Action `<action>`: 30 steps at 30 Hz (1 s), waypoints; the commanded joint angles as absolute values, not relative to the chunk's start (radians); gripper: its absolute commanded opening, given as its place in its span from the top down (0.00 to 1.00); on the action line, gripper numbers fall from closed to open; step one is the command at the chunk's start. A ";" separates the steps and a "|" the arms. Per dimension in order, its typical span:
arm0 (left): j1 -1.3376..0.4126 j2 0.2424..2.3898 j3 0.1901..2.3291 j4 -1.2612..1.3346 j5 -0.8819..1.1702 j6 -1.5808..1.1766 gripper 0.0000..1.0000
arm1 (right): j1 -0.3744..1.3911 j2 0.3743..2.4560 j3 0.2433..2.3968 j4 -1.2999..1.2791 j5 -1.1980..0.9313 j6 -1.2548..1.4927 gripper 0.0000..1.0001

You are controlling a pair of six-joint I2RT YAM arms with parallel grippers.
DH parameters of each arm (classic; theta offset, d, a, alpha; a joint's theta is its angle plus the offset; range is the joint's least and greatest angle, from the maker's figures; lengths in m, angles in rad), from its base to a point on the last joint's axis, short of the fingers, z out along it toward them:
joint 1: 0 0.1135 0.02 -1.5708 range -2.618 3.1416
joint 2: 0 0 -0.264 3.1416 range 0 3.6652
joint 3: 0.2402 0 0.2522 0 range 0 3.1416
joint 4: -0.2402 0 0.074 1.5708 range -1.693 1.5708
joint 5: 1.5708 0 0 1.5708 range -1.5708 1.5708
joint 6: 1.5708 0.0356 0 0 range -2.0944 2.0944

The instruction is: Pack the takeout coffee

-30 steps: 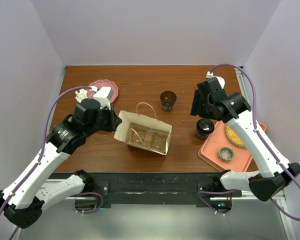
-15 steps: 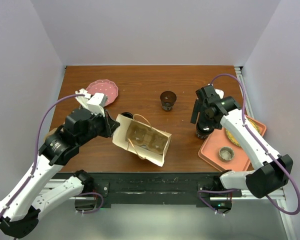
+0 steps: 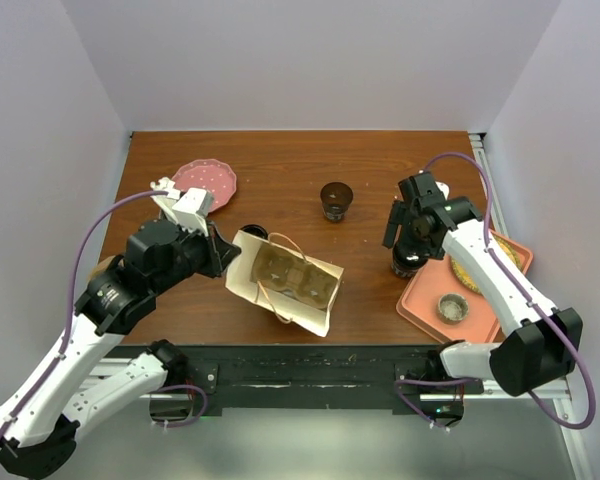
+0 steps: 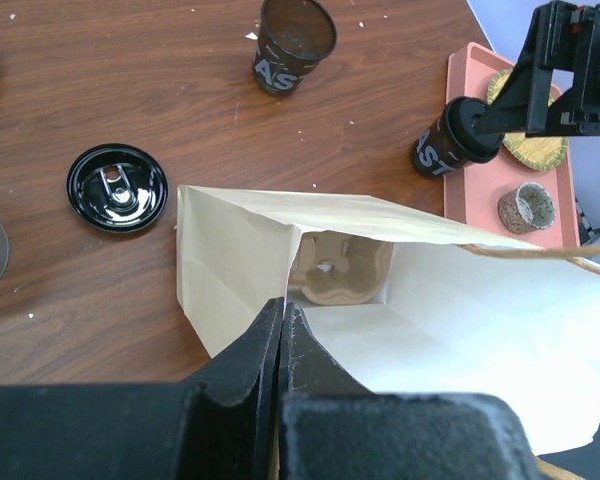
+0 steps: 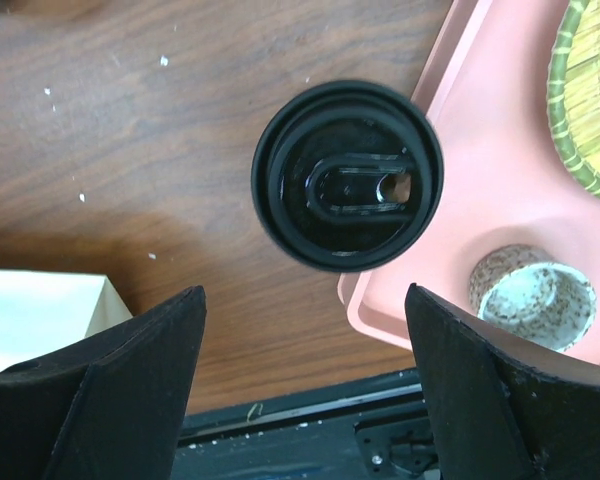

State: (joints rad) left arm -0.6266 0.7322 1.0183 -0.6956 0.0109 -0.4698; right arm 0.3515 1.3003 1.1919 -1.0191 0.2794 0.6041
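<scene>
Brown wood table (image 3: 280, 165), boxed in by pale walls. From above, little to see of the coffee (image 3: 407, 266): tucked under the right gripper (image 3: 412, 240), only its lower side peeping out. Not so the left gripper (image 4: 280, 322), its fingers showing at the bag's rim in that view. From the wrist camera, clamped tight on the near rim of the bag (image 4: 460, 330). Bag tilted, mouth open toward the left wrist camera and cut off at that view's right edge. Something brown deep inside, too dim to name. Loose lid (image 4: 117, 187) just left of the bag, all but hidden behind it from above. Open cup (image 4: 292, 42) right at the top edge of the left wrist view. Tray (image 5: 490, 150) cut off in both wrist views.

On the right gripper, fingers (image 5: 130, 390) spread wide, gripping nothing. Coffee down between them, clear of both as far as can be told. Standing on the table at the tray's bag-side rim; touching it or just beside, impossible to say. Well apart from the bag. Upright, long axis vertical, lid on top, sip hole turned toward the tray.
</scene>
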 commanded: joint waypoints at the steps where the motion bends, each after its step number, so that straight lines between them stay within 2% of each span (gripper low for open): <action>1: -0.624 0.733 1.019 -0.640 0.052 -0.474 1.00 | 0.315 1.296 1.181 -0.956 0.255 0.568 0.15; 14: -0.623 0.739 1.023 -0.641 0.066 -0.489 1.00 | 0.218 1.368 1.197 -0.920 0.256 0.474 0.09; 22: -0.624 0.729 1.034 -0.667 0.058 -0.499 1.00 | 0.190 1.430 1.195 -0.853 0.180 0.420 0.11; 30: -0.623 0.723 1.048 -0.690 0.051 -0.492 1.00 | 0.187 1.460 1.178 -0.848 0.213 0.430 0.11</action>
